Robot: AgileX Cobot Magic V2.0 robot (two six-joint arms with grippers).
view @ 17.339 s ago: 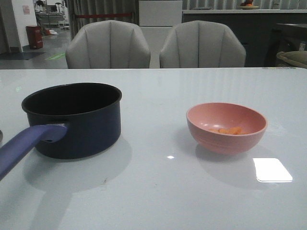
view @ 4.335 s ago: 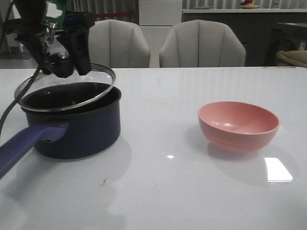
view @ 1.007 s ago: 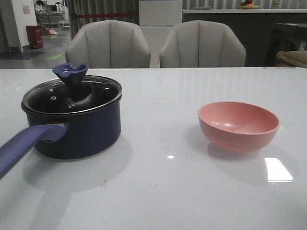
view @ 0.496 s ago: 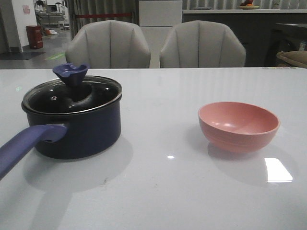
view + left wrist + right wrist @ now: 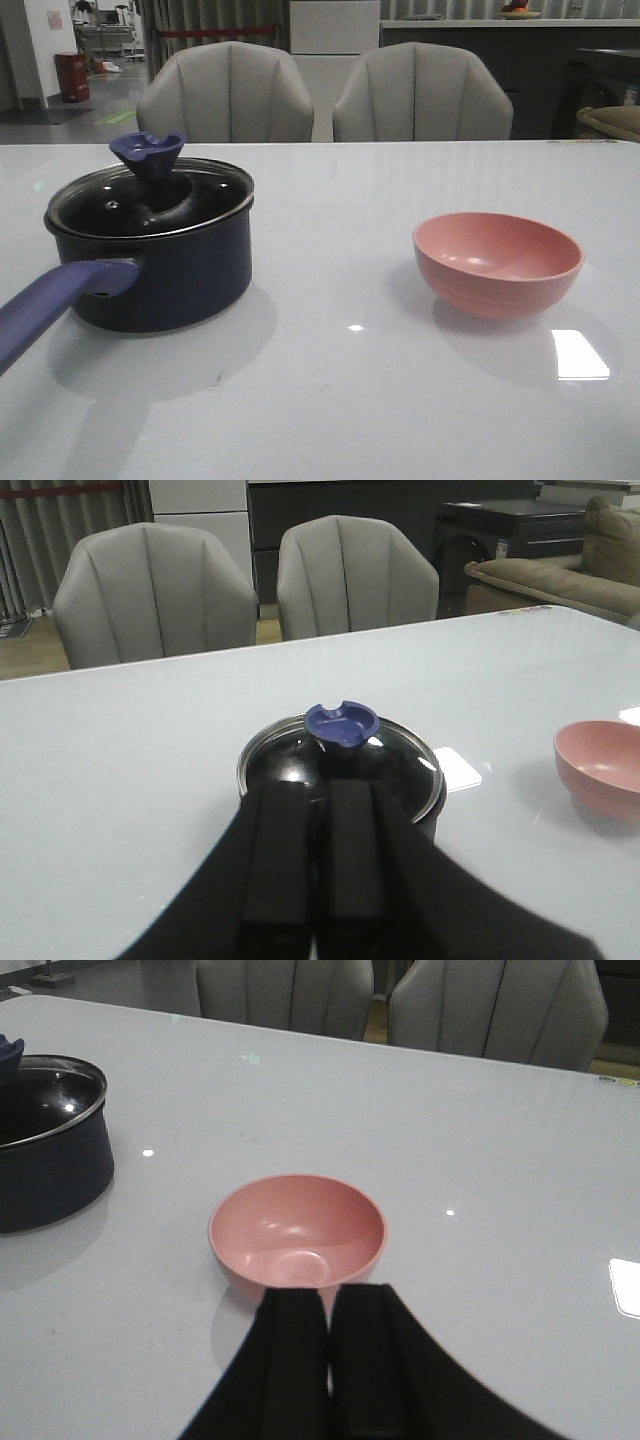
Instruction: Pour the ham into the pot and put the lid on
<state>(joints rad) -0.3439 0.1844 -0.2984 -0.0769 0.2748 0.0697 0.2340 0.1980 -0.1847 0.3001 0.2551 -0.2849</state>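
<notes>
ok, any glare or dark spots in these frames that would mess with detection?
Front view: bright white rectangular glare on the table right of the pink bowl. Left wrist view: highlights on the lid. Right wrist view: specular dots on the tabletop, sheen inside the bowl; the pot reads near black.

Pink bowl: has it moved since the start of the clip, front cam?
Yes. The pink bowl has shifted right, away from the pot, and a bit nearer the glare patch on the table. It is now empty.

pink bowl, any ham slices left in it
No, the right wrist view looks straight into the pink bowl and shows only its bare, smooth inside, with no orange slices.
</notes>
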